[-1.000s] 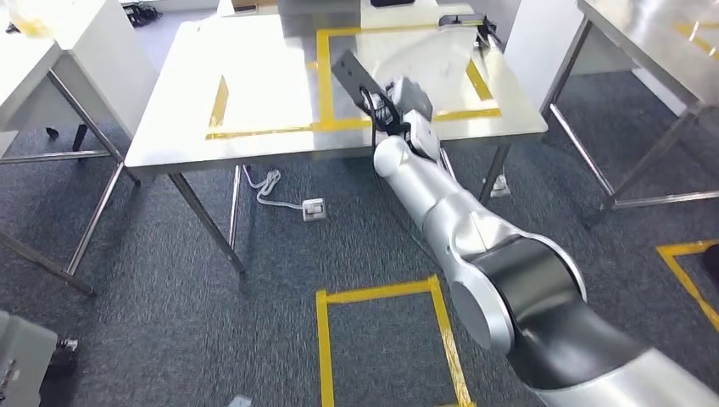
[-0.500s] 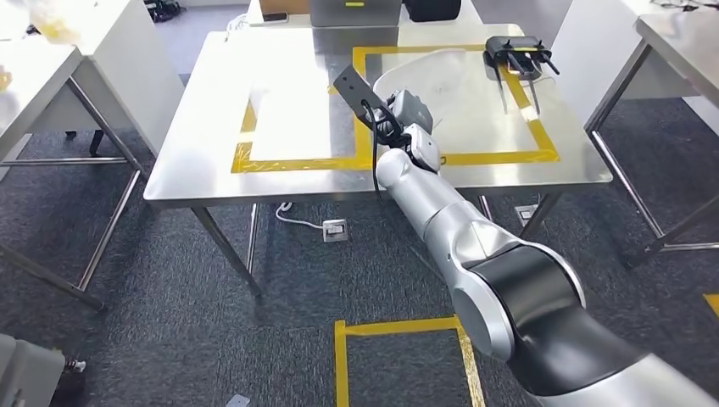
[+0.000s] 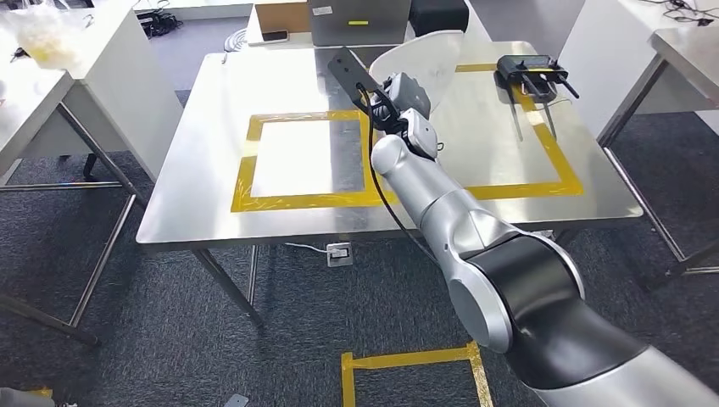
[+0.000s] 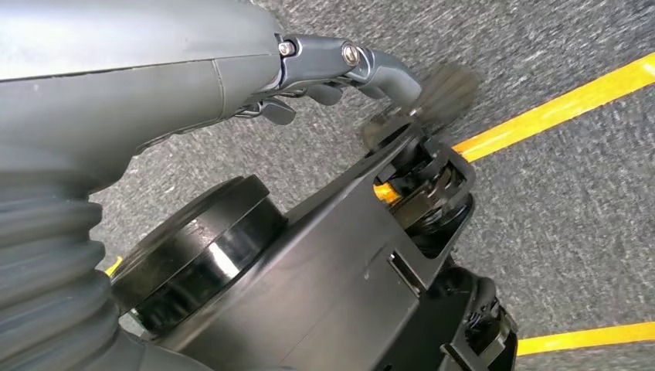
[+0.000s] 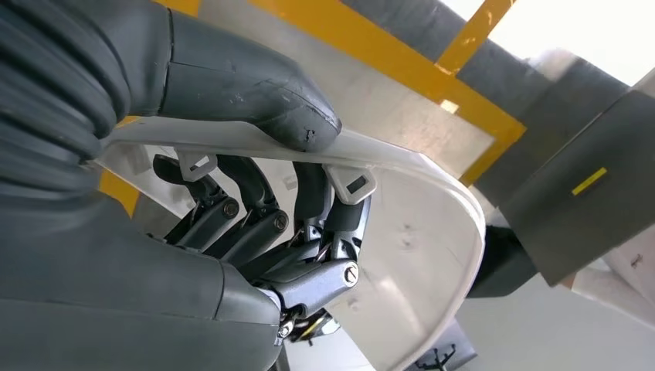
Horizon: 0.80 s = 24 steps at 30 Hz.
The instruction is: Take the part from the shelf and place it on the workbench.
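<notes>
The part (image 3: 421, 61) is a white curved plastic shell, and my right hand (image 3: 404, 91) grips it above the middle of the steel workbench (image 3: 203, 216). Up close in the right wrist view, the thick thumb (image 5: 255, 85) presses on the part's (image 5: 421, 232) rim while the dark fingers (image 5: 263, 216) curl into its hollow side. The part hangs in the air over the tape line between two yellow-taped rectangles (image 3: 248, 161). My left hand (image 4: 340, 66) hangs low over grey carpet, fingers loosely apart, holding nothing.
A black controller with antennas (image 3: 527, 68) lies in the right taped rectangle (image 3: 564, 161). A cardboard box (image 3: 282, 15) and a grey case (image 3: 356, 19) stand at the bench's far edge. White tables flank it at left (image 3: 51, 76) and right (image 3: 678, 42). Yellow floor tape (image 3: 407, 358) lies below.
The whole picture has shifted: the camera has moved closer and the workbench now lies lower and nearer. My right hand, still holding the white part, now reaches over the bench's middle.
</notes>
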Motion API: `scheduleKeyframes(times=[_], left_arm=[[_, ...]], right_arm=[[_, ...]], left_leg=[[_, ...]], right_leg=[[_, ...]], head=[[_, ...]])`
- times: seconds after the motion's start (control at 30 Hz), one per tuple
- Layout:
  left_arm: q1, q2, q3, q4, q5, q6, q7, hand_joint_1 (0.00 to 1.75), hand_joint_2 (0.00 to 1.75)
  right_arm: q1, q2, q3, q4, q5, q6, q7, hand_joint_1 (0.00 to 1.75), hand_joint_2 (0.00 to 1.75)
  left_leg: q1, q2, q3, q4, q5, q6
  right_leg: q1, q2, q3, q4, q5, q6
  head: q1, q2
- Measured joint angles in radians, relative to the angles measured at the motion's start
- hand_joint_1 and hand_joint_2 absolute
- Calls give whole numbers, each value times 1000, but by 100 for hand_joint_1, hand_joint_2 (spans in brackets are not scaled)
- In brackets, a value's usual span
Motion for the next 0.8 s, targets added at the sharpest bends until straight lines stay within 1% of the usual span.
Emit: scheduleKeyframes(times=[0.1,0.13,0.17,0.23,0.27,0.3,0.33,0.37,0.4,0.43,0.47,0.5,0.53,0.6,0.63,0.7,0.8], left_arm=[[-4,-1,0,-1,0,0,1,0,175],[-6,-1,0,-2,0,0,1,0,175],[-8,-1,0,-2,1,0,1,0,175],[-8,-3,0,-2,4,0,0,0,175],[-5,-3,0,-2,5,0,0,0,175],[-3,-4,1,-2,7,0,0,0,175],[0,-4,1,-1,9,0,1,0,175],[2,-4,1,-1,11,0,1,0,175],[3,-4,2,-1,13,0,2,0,175],[3,-5,3,-1,15,0,3,0,175],[4,-6,5,-1,17,0,5,0,175],[5,-6,7,-1,18,0,6,0,175],[7,-7,9,-1,20,0,7,0,175],[13,-8,12,-1,23,0,9,0,175],[16,-9,14,0,25,0,10,0,175],[19,-10,21,0,33,0,12,0,175],[24,-12,33,0,42,0,12,0,175]], right_arm=[[-4,-4,-5,-2,-8,-2,2,175,175],[-8,-6,-9,-4,-12,-3,2,175,175],[-11,-9,-13,-4,-16,-4,2,175,175],[-12,-18,-27,-3,-26,-5,5,175,175],[-9,-24,-34,-3,-31,-5,8,175,175],[-6,-31,-42,-2,-37,-5,12,175,175],[-4,-38,-50,-2,-43,-6,17,175,175],[-6,-45,-60,-2,-50,-8,21,175,175],[-11,-50,-70,-2,-57,-11,25,175,175],[-17,-56,-80,-2,-63,-14,28,175,175],[-25,-60,-91,-2,-69,-17,31,175,175],[-31,-65,-103,-2,-73,-19,35,175,175],[-35,-70,-113,-2,-76,-20,38,175,175],[-41,-84,-131,-2,-78,-24,47,175,175],[-44,-90,-138,-2,-78,-25,52,175,175],[-51,-103,-150,-2,-78,-26,61,175,175],[-59,-120,-164,-2,-77,-26,69,175,175]], left_leg=[[2,-4,5,4,-11,17],[3,-5,9,3,-16,23],[4,-5,13,1,-21,29],[4,-6,18,1,-30,37],[4,-8,20,2,-35,38],[4,-10,23,5,-39,38],[4,-13,25,9,-43,37],[5,-16,27,14,-47,35],[4,-18,27,20,-51,32],[2,-20,25,27,-54,28],[1,-21,24,33,-57,24],[-2,-21,22,36,-61,23],[-4,-21,22,38,-64,25],[-5,-20,25,34,-66,32],[-5,-20,27,32,-62,31],[-5,-19,30,27,-57,23],[-5,-19,32,24,-53,17]], right_leg=[[-2,-1,4,7,-28,20],[-3,-2,-8,33,-45,26],[-4,-4,-35,83,-70,30],[-3,-5,-120,227,-122,34],[-3,-5,-160,283,-132,35],[-4,-5,-184,305,-120,36],[-5,-5,-190,286,-88,37],[-5,-6,-178,232,-42,38],[-6,-7,-157,162,4,38],[-5,-7,-137,101,36,36],[-5,-7,-124,60,54,31],[-4,-7,-118,42,59,27],[-3,-7,-117,39,59,23],[-2,-6,-115,37,61,19],[-2,-6,-114,37,62,17],[-2,-4,-115,37,64,13],[-2,-4,-114,37,64,12]], head=[[1,0],[2,0],[3,0],[4,0],[4,0],[4,0],[4,0],[4,0],[4,0],[3,0],[3,0],[3,0],[2,0],[3,0],[3,0],[2,0],[3,0]])
